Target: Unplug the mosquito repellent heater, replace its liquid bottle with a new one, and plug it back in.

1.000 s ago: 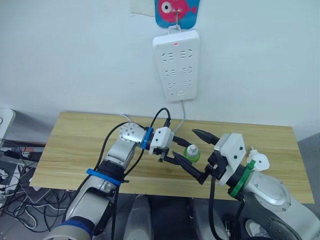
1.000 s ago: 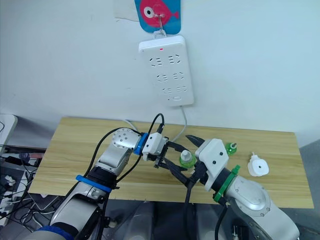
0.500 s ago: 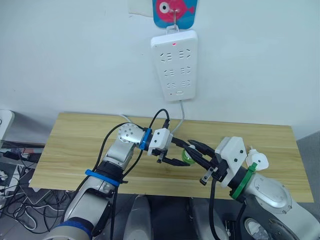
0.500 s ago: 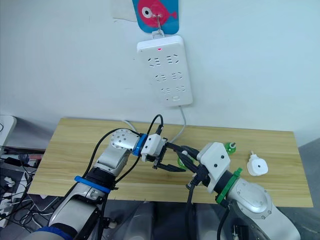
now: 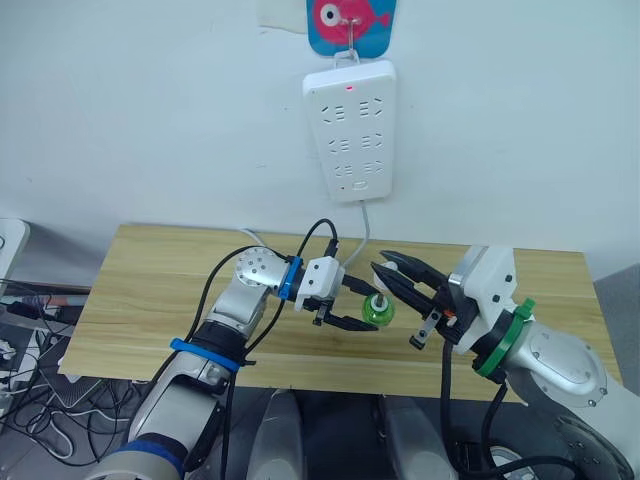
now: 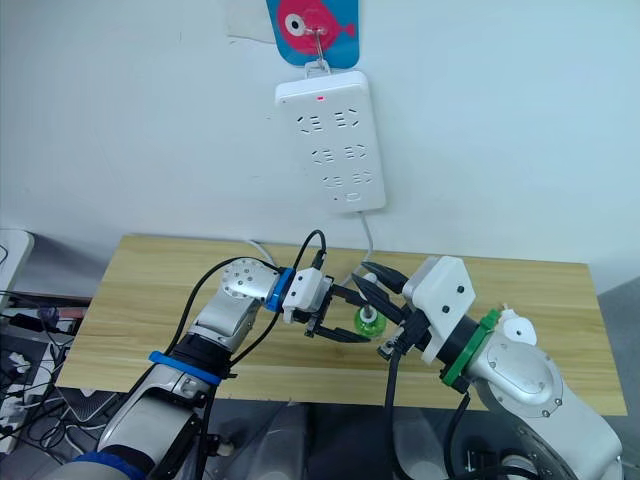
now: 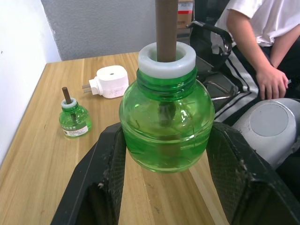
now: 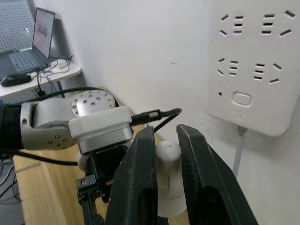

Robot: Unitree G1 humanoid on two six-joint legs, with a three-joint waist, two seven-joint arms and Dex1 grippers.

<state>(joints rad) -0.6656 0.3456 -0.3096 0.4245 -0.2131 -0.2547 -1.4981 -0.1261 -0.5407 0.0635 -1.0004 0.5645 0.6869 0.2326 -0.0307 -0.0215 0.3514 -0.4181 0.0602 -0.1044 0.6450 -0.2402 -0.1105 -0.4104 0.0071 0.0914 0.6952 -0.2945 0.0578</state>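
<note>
The left gripper [image 5: 356, 307] is clamped on a green liquid bottle [image 5: 376, 309], its black fingers [image 7: 105, 168] pressing the round belly from both sides above the middle of the bench [image 5: 150, 290]; the bottle's white neck and brown wick show in the left wrist view. A second ago this bottle sat in the same grip but carried a white cap.

That white cap [image 8: 168, 180] is now pinched between the fingers of the right gripper [image 5: 397, 277], which is closed on it. A second ago the right gripper was spread wide around the bottle top; half a second ago it had closed in on the cap. Now it sits slightly farther and to the right of the bottle, with the cap off the neck.

The mosquito repellent heater [image 7: 108, 81] lies unplugged on the right part of the bench, prongs on its side, with a second small green bottle [image 7: 74, 119] standing near it. In the right eye view the heater [image 6: 516, 322] peeks out behind the right arm, where earlier it lay in plain sight.

The power strip [image 5: 351, 130] hangs on the far wall, red light lit, as before.
</note>
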